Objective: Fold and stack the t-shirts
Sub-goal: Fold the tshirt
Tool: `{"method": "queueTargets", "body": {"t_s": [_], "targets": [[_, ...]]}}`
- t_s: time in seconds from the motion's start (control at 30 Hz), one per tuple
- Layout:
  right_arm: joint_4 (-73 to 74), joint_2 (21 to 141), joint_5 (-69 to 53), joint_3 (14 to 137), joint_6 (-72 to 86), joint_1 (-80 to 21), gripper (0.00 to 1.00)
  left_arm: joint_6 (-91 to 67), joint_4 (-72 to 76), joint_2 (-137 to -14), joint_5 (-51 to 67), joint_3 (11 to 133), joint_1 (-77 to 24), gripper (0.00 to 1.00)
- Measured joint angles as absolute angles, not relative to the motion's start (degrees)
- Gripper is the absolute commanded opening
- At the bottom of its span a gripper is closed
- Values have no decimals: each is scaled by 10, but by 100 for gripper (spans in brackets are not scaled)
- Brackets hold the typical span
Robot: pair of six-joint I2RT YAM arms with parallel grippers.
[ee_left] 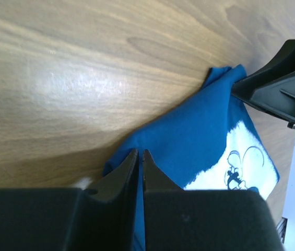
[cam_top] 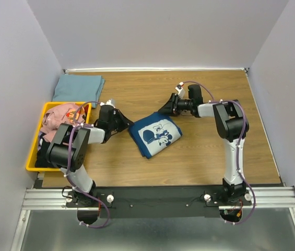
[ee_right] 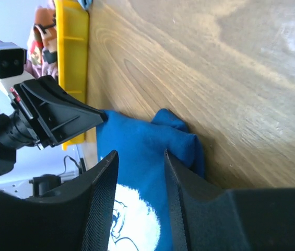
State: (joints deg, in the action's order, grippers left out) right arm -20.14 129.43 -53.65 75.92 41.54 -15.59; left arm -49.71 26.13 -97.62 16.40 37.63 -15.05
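grey-blue t-shirt [cam_top: 78, 89] behind the yellow bin [cam_top: 32, 157] is folded; navy t-shirt [cam_top: 156, 134] right of it is pinched by left end effector [ee_left: 141, 152], right end effector [ee_right: 139, 157] half-open, empty; pink t-shirt [cam_top: 58, 117] left binned

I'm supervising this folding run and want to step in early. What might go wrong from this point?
1. The left gripper has its jaws shut on only the very edge of the navy t-shirt; such a thin pinch may slip when lifted.
2. The right gripper has its jaws apart over the opposite corner, not gripping. If the left pulls alone, the folded shirt may drag across the table or unfold.
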Motion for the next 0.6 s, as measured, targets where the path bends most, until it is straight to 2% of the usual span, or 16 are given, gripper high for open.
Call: {"method": "queueTargets", "body": {"t_s": [0.1,0.27,0.33,0.47,0.6], "targets": [[-209,1291,-536,759,428,-152,54,-497,266,-972,168,378,-143,16],[-213,1232,-534,719,447,-152,58,-490,251,-902,167,378,-146,33],[-217,1181,-534,681,459,-152,59,-484,246,-860,161,378,-157,36],[-280,1066,-537,582,512,-152,64,-481,241,-804,150,390,-225,37],[-370,985,-538,465,577,-152,66,-493,252,-827,152,411,-288,37]]}}
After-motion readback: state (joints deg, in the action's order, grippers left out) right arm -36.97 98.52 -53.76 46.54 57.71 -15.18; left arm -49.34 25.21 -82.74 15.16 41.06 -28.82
